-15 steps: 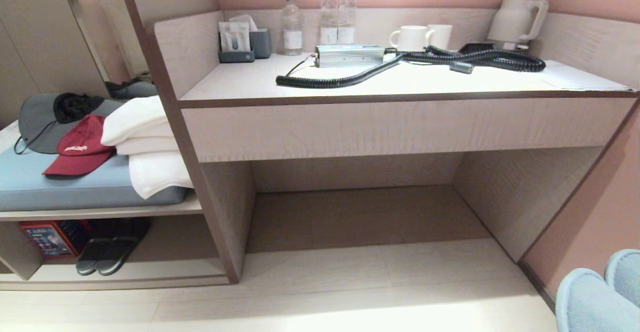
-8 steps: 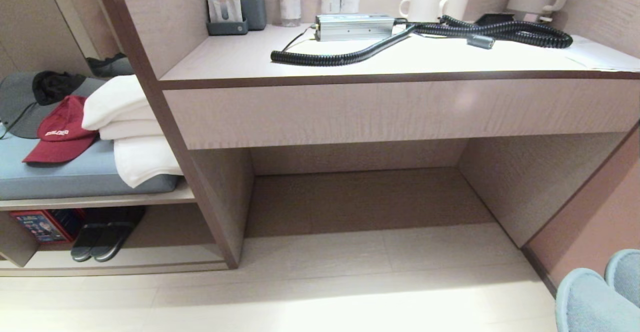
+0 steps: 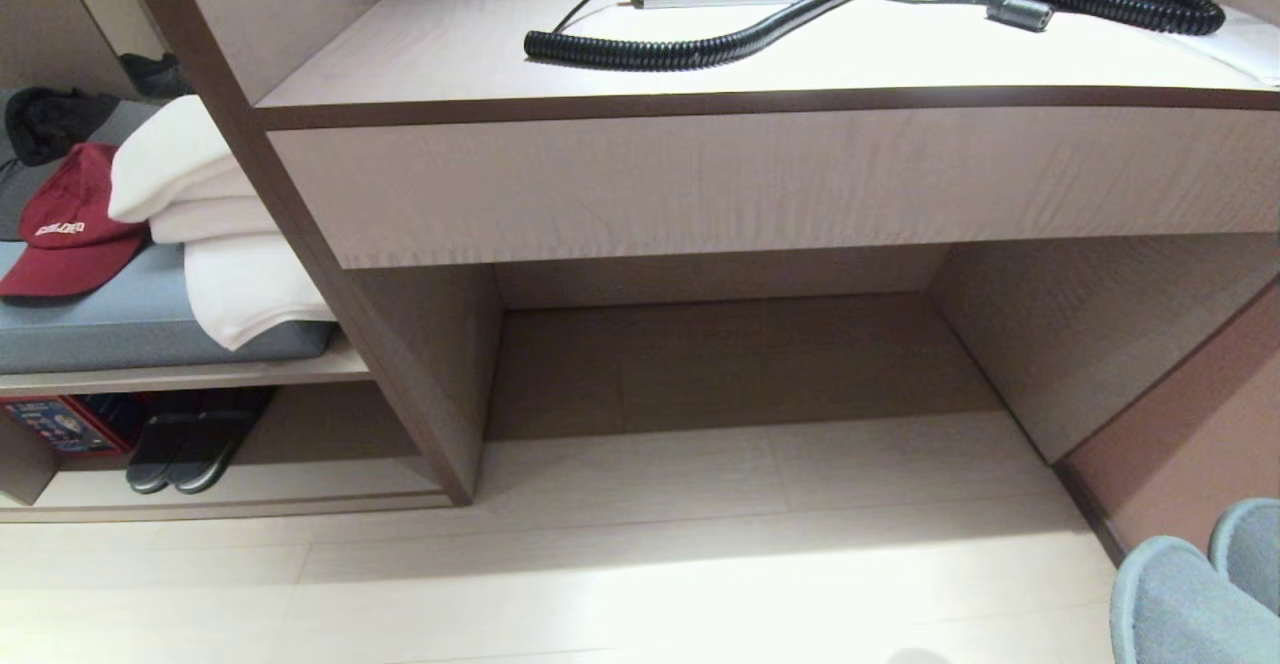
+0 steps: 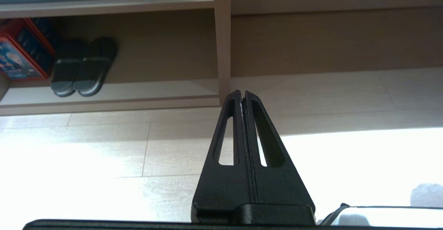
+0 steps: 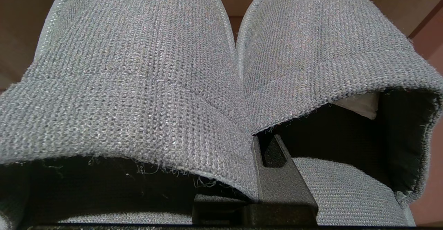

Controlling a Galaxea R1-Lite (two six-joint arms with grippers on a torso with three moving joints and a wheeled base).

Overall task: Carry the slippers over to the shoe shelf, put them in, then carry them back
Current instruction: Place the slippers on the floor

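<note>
Right pincer (image 5: 266,147): clamped on the slippers (image 5: 214,67), toes pointing away.
Left pincer (image 4: 242,93): closed, empty, above floor.
Shelf (image 3: 230,504): low left, dark sandals (image 3: 185,439) inside.

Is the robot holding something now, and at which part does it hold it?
Yes. The right gripper is shut on the slippers, both together, where their inner edges meet at the openings. The left gripper is shut and holds nothing.

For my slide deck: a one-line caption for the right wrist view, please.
Right gripper shut on the grey-blue slippers, toes side by side.
</note>
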